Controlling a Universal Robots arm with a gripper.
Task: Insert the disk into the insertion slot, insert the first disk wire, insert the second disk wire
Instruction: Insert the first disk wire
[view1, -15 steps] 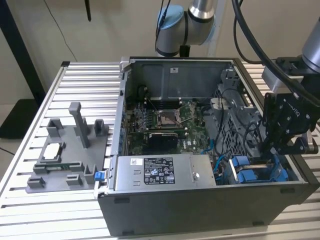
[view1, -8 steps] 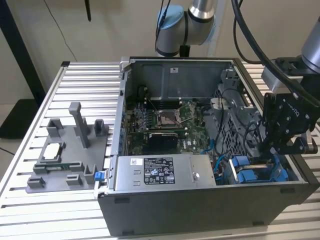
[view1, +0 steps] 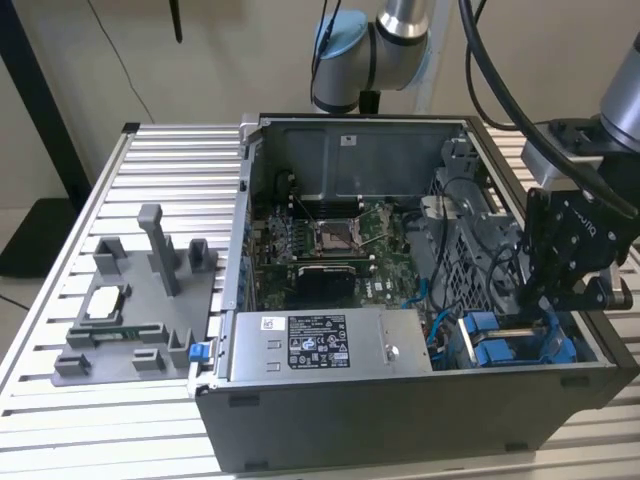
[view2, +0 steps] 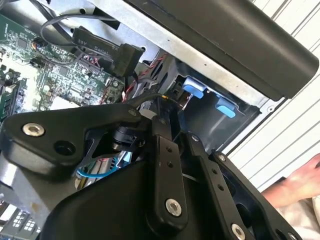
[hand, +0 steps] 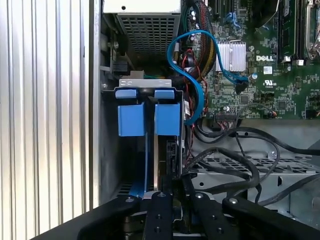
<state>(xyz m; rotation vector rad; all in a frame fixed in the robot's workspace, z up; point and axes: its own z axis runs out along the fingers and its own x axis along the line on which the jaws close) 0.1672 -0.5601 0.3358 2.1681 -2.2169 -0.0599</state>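
The exterior view looks down from high up and well back on the open case (view1: 400, 420), taking in all of it and the table (view1: 60, 420) around. The first wrist view looks straight down, close, into the case corner holding the blue tabs (hand: 131, 120). The second wrist view faces those tabs (view2: 225, 107) slantwise.

My arm (view1: 395, 45) reached in from the far side, its grey-and-blue elbow joint (view1: 345, 60) held high, and bent down at the exterior view's right. My wrist (view1: 580, 145) pointed downward, with the black housing (view1: 575, 240) that carried my jaws hanging low beneath it. In the second wrist view my black finger links (view2: 162, 150) converged forward. My jaws stood drawn close together, tips nearly meeting.
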